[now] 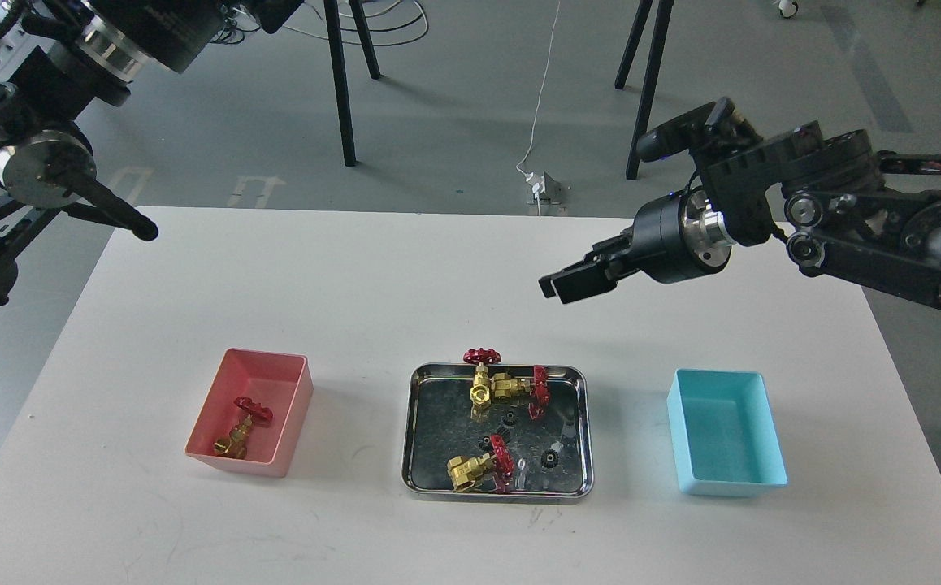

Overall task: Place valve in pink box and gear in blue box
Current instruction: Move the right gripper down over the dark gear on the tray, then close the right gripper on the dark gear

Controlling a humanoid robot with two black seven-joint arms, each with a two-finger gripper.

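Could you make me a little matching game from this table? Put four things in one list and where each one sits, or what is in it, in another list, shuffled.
Things:
1. pink box
2. blue box
3. steel tray
4. right gripper

States:
A. holds nothing
B. holds three valves and a few tiny black gears
C. hangs in the air beyond the tray, carrying nothing
D. holds one valve

Pairs: 1-D, 2-A, 3-B, 4-C
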